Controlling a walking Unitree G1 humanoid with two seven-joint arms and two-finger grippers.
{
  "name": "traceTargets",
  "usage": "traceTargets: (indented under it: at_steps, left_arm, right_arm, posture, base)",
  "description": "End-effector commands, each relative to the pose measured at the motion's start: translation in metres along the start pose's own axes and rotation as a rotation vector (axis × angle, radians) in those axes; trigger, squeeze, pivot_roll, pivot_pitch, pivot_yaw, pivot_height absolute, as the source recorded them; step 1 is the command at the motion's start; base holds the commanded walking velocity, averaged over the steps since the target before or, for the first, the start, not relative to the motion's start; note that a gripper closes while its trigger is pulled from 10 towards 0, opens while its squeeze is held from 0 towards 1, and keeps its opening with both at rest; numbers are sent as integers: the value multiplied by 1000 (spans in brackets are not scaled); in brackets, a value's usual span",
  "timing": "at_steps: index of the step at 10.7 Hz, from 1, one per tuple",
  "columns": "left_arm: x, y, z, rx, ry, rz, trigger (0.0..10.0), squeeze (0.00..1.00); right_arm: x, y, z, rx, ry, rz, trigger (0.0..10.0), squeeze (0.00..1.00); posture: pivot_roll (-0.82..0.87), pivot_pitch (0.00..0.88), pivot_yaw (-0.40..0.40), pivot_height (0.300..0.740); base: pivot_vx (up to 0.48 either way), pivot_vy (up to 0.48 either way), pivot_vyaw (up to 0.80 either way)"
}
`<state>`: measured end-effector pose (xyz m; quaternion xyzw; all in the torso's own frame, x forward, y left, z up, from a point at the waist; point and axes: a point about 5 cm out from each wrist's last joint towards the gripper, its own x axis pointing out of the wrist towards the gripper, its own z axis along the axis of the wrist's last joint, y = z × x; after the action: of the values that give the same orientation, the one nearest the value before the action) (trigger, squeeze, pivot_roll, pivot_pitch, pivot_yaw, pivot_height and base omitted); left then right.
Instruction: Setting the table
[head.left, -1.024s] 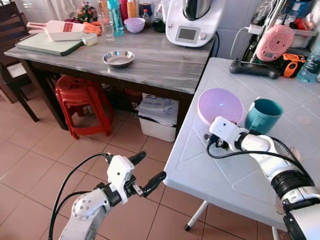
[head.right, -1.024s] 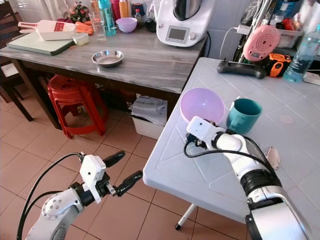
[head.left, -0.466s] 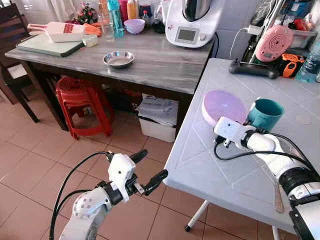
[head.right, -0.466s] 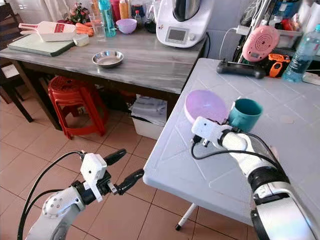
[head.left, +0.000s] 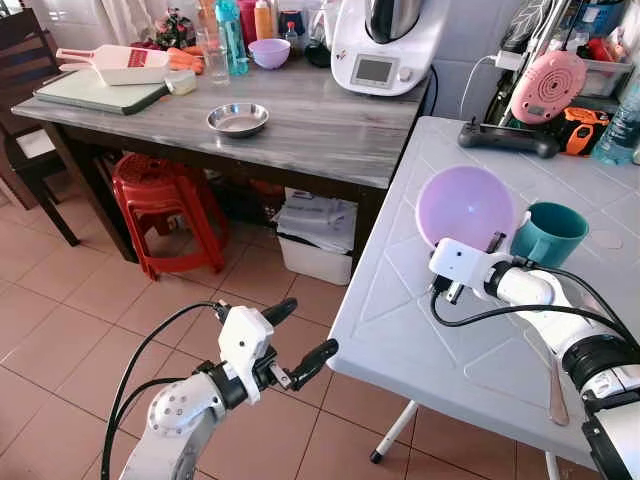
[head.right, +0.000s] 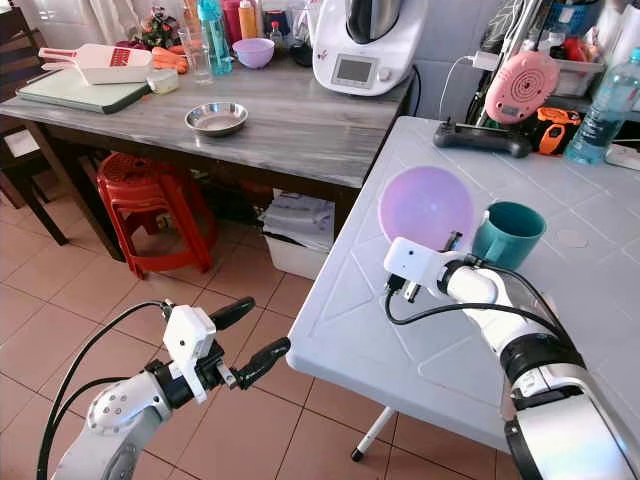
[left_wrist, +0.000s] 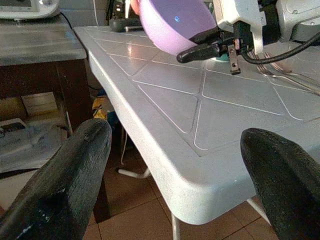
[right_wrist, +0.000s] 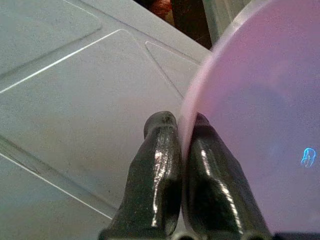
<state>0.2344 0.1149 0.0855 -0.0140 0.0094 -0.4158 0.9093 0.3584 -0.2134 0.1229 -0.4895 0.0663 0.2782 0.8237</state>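
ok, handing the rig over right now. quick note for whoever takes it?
Right hand: shut on the rim of the purple bowl, holding it tilted above the white table.
Left hand: open, idle over the floor off the table's edge.
Teal mug stands on the white table just beside the bowl; cutlery lies near the right forearm.
Done: bowl gripped and raised.
Left: set the bowl down at its place, then likely arrange the mug and cutlery.

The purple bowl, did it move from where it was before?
Yes. The purple bowl, pinched by the right gripper, has tipped up off the white table and now stands higher beside the teal mug.
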Motion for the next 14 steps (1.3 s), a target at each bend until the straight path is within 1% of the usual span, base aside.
traceTargets:
  at_steps: [1,2,3,4,5,6,7,9,10,11,12,14]
  left_arm:
    - [2,1,3,16,-7,0,10000,0]
    - [2,5,4,35,-14,37,10000,0]
    - [2,19,6,76,-10,150,10000,0]
    - [3,29,5,100,2,228,10000,0]
    - [4,49,-5,86,54,411,10000,0]
    - [4,52,-5,95,44,438,10000,0]
    - [7,55,-7,75,27,467,10000,0]
    - [13,64,-6,-3,0,543,10000,0]
    - [17,66,-6,-1,-6,541,10000,0]
    - [21,67,-6,-1,-7,527,10000,0]
    - [24,67,-6,2,-6,513,10000,0]
    - [29,69,-5,1,-12,506,10000,0]
  right_arm:
    - [2,-4,10,-22,-46,-8,0,0]
    - [2,-6,16,-21,-91,-18,0,0]
    - [2,-6,27,2,-166,-37,0,0]
    - [1,-6,36,21,-223,-58,0,0]
    - [-1,6,57,52,-332,-130,0,0]
    - [-1,9,62,101,-350,-171,3569,0]
    - [-5,21,69,225,-371,-274,10000,0]
    - [-13,42,64,313,-317,-379,10000,0]
    - [-20,53,63,374,-284,-422,10000,0]
    - [-25,61,64,425,-261,-433,10000,0]
    - [-26,65,65,421,-252,-432,10000,0]
    - [-30,64,64,431,-235,-452,10000,0]
  posture:
    - [26,0,25,740]
    - [27,0,21,740]
    - [28,0,20,740]
    - [29,0,16,740]
    - [29,0,12,740]
    - [27,0,12,740]
    - [23,0,12,740]
    - [13,0,21,740]
    - [-2,0,35,740]
    - [-13,0,42,740]
    - [-22,0,51,740]
    - [-31,0,61,740]
  base:
    - [0,0,0]
    - [0,0,0]
    - [0,0,0]
    - [0,0,0]
    - [0,0,0]
    - [0,0,0]
    - [0,0,0]
    - [0,0,0]
    - [0,0,0]
    - [0,0,-494]
    - [0,247,-575]
    - [0,262,-578]
